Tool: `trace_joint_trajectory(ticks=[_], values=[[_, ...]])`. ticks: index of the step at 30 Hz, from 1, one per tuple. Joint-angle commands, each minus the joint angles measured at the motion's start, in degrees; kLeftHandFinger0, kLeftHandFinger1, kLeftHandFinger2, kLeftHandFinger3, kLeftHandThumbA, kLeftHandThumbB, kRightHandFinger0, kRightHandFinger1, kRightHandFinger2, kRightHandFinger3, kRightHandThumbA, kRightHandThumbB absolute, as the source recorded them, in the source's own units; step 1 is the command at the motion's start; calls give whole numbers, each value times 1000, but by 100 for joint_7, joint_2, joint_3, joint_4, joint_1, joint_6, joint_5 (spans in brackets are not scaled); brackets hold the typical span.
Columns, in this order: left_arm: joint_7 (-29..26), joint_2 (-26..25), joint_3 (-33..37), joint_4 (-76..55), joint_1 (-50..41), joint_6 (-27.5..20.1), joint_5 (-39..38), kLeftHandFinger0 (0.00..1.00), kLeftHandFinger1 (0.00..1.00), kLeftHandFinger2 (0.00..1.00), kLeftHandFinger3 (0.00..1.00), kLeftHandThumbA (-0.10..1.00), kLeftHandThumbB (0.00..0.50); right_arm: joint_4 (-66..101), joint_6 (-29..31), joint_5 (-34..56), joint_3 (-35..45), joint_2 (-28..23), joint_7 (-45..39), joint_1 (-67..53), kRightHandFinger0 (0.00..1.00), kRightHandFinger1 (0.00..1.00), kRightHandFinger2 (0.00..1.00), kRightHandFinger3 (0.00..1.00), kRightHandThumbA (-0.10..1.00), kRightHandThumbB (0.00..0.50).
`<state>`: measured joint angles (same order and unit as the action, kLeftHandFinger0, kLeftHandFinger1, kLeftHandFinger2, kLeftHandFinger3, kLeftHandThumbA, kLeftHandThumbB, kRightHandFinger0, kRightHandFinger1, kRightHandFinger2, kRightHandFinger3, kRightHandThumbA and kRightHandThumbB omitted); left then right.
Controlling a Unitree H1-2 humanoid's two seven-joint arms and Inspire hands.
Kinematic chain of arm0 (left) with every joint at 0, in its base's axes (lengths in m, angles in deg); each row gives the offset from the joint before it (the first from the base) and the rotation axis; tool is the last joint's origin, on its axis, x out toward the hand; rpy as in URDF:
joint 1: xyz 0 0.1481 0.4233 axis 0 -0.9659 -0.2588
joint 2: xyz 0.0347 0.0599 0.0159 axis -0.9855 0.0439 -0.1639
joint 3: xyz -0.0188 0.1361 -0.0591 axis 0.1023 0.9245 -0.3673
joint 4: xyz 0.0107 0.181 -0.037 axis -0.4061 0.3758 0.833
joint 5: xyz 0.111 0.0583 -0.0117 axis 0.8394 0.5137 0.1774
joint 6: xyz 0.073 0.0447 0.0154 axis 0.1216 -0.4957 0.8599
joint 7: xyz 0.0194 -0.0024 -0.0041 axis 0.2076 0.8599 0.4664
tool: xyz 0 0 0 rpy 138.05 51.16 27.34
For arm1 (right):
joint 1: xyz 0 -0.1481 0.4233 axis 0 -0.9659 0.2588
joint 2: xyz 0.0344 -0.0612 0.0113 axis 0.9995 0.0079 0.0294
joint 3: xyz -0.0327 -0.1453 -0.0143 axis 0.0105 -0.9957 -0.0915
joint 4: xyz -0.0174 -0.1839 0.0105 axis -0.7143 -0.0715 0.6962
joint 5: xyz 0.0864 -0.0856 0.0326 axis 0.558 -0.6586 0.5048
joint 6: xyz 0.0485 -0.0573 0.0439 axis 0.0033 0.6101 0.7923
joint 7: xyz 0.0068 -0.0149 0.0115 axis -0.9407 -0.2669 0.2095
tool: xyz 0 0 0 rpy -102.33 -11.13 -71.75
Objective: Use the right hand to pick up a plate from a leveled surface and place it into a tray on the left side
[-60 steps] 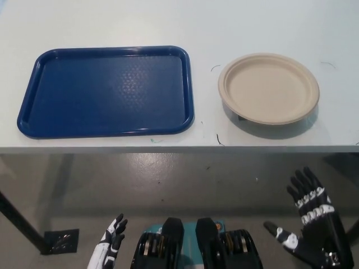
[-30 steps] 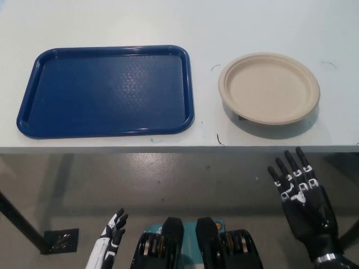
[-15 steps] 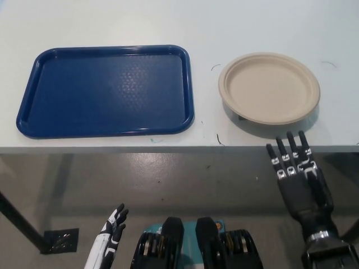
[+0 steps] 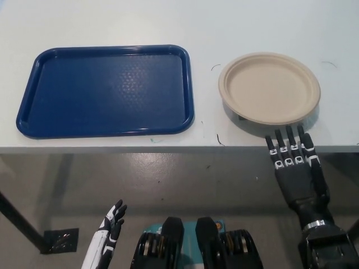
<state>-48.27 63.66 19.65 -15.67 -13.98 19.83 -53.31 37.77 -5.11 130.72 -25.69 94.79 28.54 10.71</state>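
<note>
The plate [image 4: 269, 88] sits raised above the white table [image 4: 112, 22], over on the right, well apart from the blue tray [image 4: 106, 91] on the left; the black right hand [image 4: 295, 168] reaches up at the table's front edge, fingers straight and slightly spread, tips just short of the plate's near rim, holding nothing; the white left hand [image 4: 107, 235] hangs low below the table, fingers loosely apart, empty.

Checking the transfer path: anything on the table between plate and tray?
Head view: bare white table between beige plate and blue tray, only faint dark scuffs.
</note>
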Motion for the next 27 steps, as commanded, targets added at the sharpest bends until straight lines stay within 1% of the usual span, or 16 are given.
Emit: trace_joint_trajectory(ticks=[1, 3, 5, 6, 9, 11, 12, 16, 20, 22, 24, 27], values=[[-85, -54, 2, -95, 103, -244, 74, 1000, 1000, 1000, 1000, 1000, 221, -30, -110, 202, 28, 144, -104, 2, 1000, 1000, 1000, 1000, 1000, 335], [-67, -38, -3, -97, 116, -243, 85, 1000, 1000, 1000, 1000, 1000, 228, 38, -136, 244, 28, 165, -122, -104, 1000, 1000, 1000, 1000, 1000, 332], [-49, -36, 2, -98, 113, -243, 51, 1000, 1000, 1000, 1000, 1000, 223, 142, -164, 242, -4, 177, -135, -219, 1000, 1000, 1000, 1000, 1000, 328], [-22, -57, -10, -90, 149, -218, 30, 1000, 1000, 1000, 1000, 1000, 234, 370, -228, 319, -53, 203, -116, -367, 1000, 1000, 1000, 1000, 1000, 328], [-9, -83, -30, -117, 153, -198, 10, 1000, 1000, 1000, 1000, 1000, 218, 915, -348, 446, -187, 273, 33, -680, 1000, 1000, 1000, 1000, 1000, 330], [-20, -85, -20, -128, 153, -190, 60, 1000, 1000, 1000, 1000, 1000, 216, 1040, -368, 500, -227, 268, 55, -776, 1000, 1000, 1000, 1000, 1000, 331], [-10, -84, -2, -116, 139, -194, 73, 1000, 1000, 1000, 1000, 1000, 224, 1028, -366, 528, -214, 260, 121, -795, 1000, 1000, 1000, 1000, 1000, 334], [32, -82, 6, -162, 122, -140, 4, 1000, 1000, 1000, 1000, 1000, 238, 915, -314, 506, -180, 254, 158, -739, 1000, 1000, 1000, 1000, 1000, 328], [-5, -90, -7, -91, 131, -237, 12, 1000, 1000, 1000, 1000, 1000, 223, 852, -268, 477, -184, 294, 218, -660, 1000, 1000, 1000, 1000, 1000, 326], [-15, -90, -2, -92, 166, -188, 75, 1000, 1000, 1000, 1000, 1000, 247, 838, -246, 487, -173, 279, 240, -591, 1000, 1000, 1000, 1000, 1000, 326], [-11, -89, -1, -82, 167, -209, 62, 1000, 1000, 1000, 1000, 1000, 245, 849, -226, 489, -177, 274, 238, -548, 1000, 1000, 1000, 1000, 1000, 327], [-4, -102, -6, -56, 175, -241, 34, 1000, 1000, 1000, 1000, 1000, 229, 822, -197, 465, -181, 264, 232, -467, 1000, 1000, 1000, 1000, 1000, 326]])
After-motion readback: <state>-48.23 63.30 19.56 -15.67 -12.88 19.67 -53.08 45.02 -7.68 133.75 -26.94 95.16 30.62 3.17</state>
